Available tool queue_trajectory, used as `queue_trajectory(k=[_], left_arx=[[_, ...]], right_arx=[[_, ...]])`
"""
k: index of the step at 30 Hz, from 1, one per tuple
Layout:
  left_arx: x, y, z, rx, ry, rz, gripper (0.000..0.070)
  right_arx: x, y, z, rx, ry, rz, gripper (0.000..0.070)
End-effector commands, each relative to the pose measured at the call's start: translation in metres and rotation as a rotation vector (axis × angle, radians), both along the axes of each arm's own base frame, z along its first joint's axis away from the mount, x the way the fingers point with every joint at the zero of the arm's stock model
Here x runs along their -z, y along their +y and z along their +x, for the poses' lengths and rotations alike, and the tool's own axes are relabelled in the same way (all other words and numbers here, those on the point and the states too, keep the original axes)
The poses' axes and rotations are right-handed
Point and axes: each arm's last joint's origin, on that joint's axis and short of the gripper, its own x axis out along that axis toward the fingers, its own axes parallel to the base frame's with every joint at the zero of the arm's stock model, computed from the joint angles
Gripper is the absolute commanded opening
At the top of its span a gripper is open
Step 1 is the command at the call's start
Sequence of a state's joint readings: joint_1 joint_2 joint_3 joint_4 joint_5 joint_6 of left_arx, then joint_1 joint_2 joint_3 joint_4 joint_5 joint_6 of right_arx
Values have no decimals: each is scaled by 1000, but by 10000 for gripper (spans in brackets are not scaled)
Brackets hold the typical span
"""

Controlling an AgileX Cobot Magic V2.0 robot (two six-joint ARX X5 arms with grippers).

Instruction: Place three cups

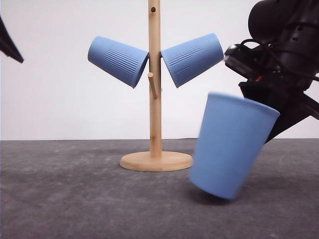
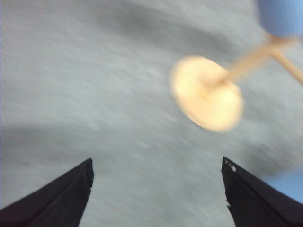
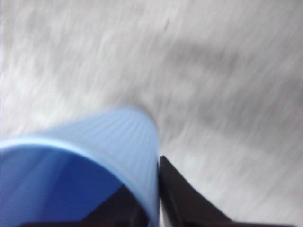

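Note:
Two blue ribbed cups (image 1: 118,60) (image 1: 193,58) hang mouth-inward on pegs of a wooden stand (image 1: 155,89). A third blue cup (image 1: 230,147) hangs tilted just above the table, to the right of the stand. My right gripper (image 1: 271,124) is shut on its rim at the upper right. The right wrist view shows that cup (image 3: 109,142) with one finger inside its rim and one outside, my right gripper (image 3: 154,198) pinching the wall. My left gripper (image 2: 156,163) stands open over bare table, with the stand's base (image 2: 208,94) ahead of it and a cup (image 2: 281,16) above.
The stand's round wooden base (image 1: 156,161) rests mid-table on a dark grey surface (image 1: 75,199). One short peg (image 1: 152,84) on the front of the pole is bare. A dark tip of my left arm (image 1: 9,46) shows at the upper left edge.

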State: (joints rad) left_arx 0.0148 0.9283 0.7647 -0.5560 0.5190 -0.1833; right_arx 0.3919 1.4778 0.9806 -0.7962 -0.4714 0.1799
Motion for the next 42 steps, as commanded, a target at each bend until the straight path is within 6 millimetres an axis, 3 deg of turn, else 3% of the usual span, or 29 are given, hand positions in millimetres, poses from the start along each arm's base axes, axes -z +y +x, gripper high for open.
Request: queue_trajectory(k=[1, 9, 15, 22, 33, 42], left_arx=[[-3, -4, 0, 72, 1, -47, 516], [-5, -30, -8, 404, 49, -257, 526], [-3, -57, -4, 602, 21, -295, 634], [4, -92, 3, 880, 28, -411, 645], [14, -136, -1, 1116, 35, -455, 646], [15, -149, -7, 1177, 23, -457, 618]], right_arx=[[-14, 2, 2, -49, -27, 35, 0], [-49, 12, 0, -190, 9, 226, 0], [-57, 25, -5, -287, 54, 442, 0], [-62, 36, -9, -352, 93, 580, 0], [-62, 47, -16, -388, 131, 595, 0], [-62, 48, -19, -388, 155, 587, 0]])
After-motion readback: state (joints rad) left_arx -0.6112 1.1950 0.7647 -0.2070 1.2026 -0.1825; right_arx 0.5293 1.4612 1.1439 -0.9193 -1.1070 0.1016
